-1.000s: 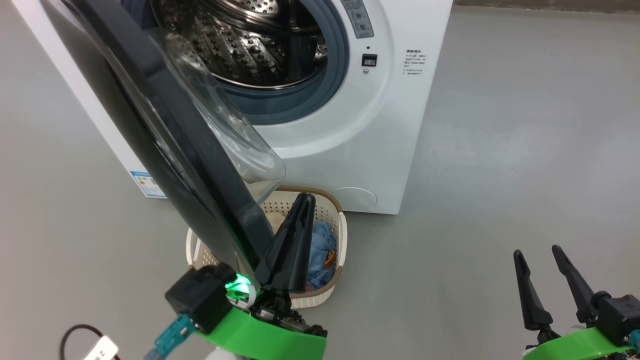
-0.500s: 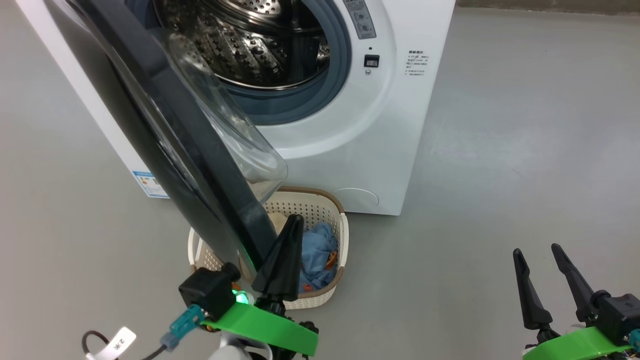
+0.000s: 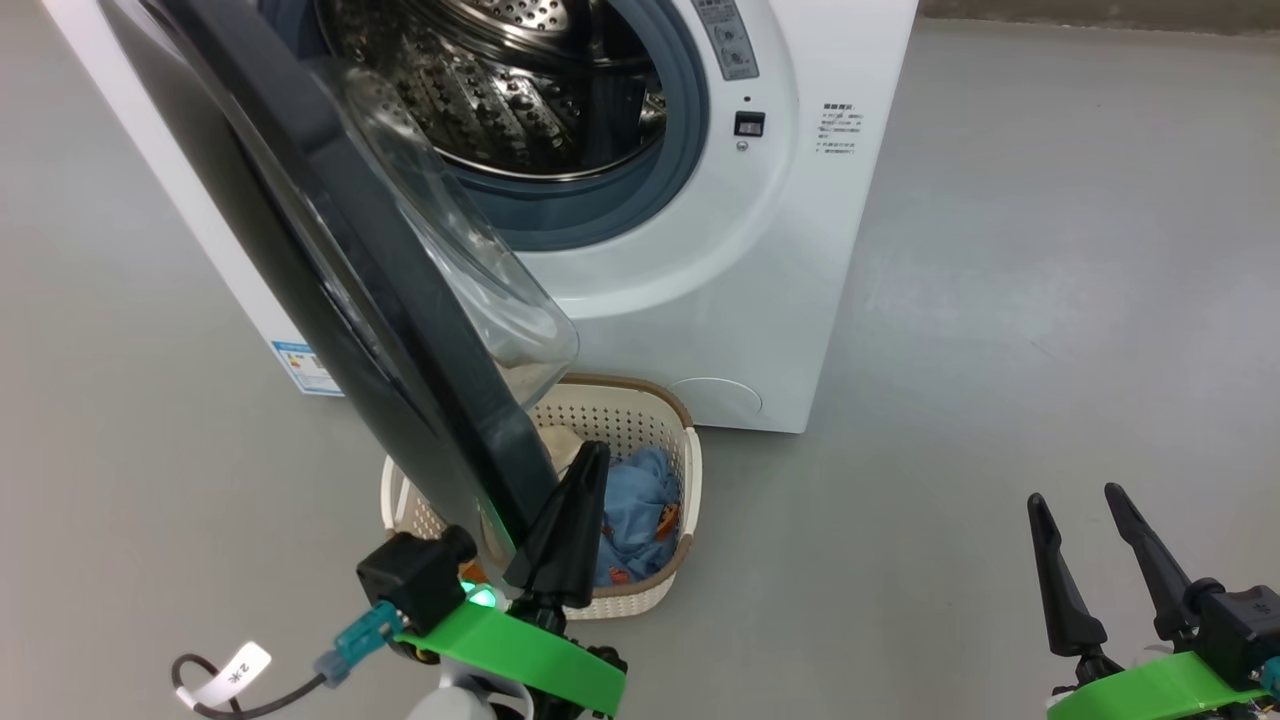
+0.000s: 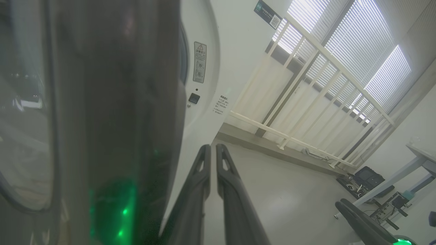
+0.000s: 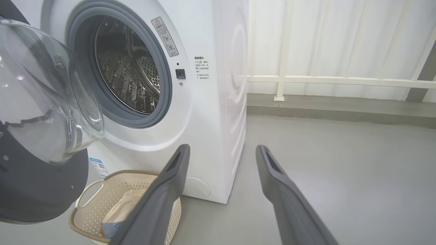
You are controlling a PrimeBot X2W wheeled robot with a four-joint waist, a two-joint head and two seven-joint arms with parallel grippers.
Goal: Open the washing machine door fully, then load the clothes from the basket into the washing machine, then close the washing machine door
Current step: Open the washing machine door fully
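label sticker (image 3: 300,365): one, small and blue, low on the washing machine's front, at the left corner near the floor, its right edge behind the door.
washing machine door (image 3: 330,280): one, glossy black, swung part-way out from the left side of the opening. Its clear glass bowl (image 3: 480,280) bulges toward the drum. The door's lower edge hangs over the left part of the basket.
left gripper (image 3: 592,462): one, with its two dark fingers pressed together and nothing between them. It points up just beside the door's lower rim, above the basket. Whether it touches the door cannot be told.
basket (image 3: 625,415): one, cream with a brown rim, standing on the floor just in front of the machine's lower front edge. Its left part is hidden by the door.
clothes (image 3: 635,510): two pieces can be made out, both inside the basket. One is light blue with small orange prints, on the right side. The other is a cream piece (image 3: 562,447) behind it, nearer the machine.
washing machine (image 3: 780,250): one, white and boxy, standing on the floor with its round opening uncovered. Inside are one perforated steel drum (image 3: 480,90) and one grey-blue gasket (image 3: 640,190) ringing it.
right gripper (image 3: 1074,497): one, with its two fingers spread wide and nothing between them. It is over bare floor, well apart from the basket and the machine.
floor (image 3: 1000,350): plain grey.
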